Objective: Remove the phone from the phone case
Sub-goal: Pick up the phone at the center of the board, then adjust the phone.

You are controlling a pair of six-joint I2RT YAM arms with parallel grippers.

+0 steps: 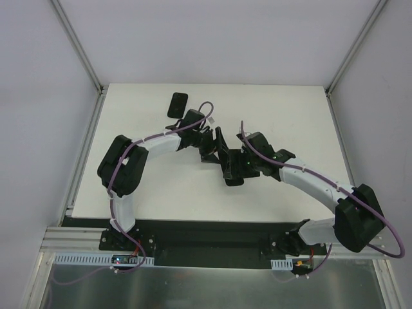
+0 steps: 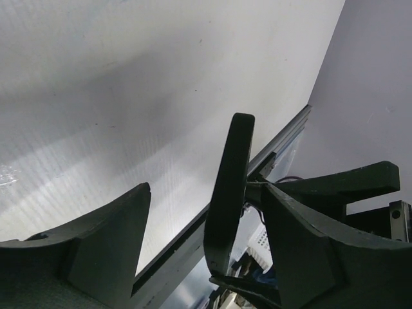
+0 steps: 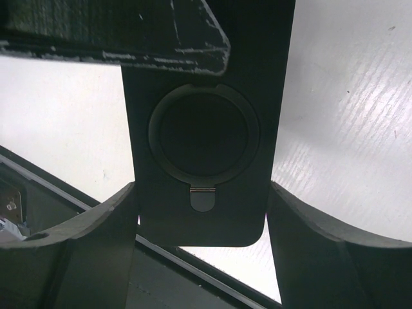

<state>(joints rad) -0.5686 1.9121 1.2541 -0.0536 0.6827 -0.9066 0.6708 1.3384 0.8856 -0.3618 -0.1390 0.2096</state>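
Note:
The black phone case (image 1: pixel 221 145) is held up off the white table (image 1: pixel 154 193), between the two grippers. In the right wrist view its back (image 3: pixel 205 225) shows a round ring holder (image 3: pixel 203 135). My right gripper (image 1: pixel 233 168) (image 3: pixel 203 187) is shut across the case's width, with both fingers on its side edges. In the left wrist view the case (image 2: pixel 232 167) is edge-on and slightly bowed. My left gripper (image 1: pixel 209 149) (image 2: pixel 206 188) is open around it, with a wide gap on the left. A flat black slab that looks like the phone (image 1: pixel 178 104) lies on the table at the back left.
Metal frame posts (image 1: pixel 77 45) and grey walls close in the table on the left, right and back. A dark rail (image 1: pixel 206 232) runs along the near edge by the arm bases. The left arm's purple cable (image 1: pixel 206 106) loops above its wrist.

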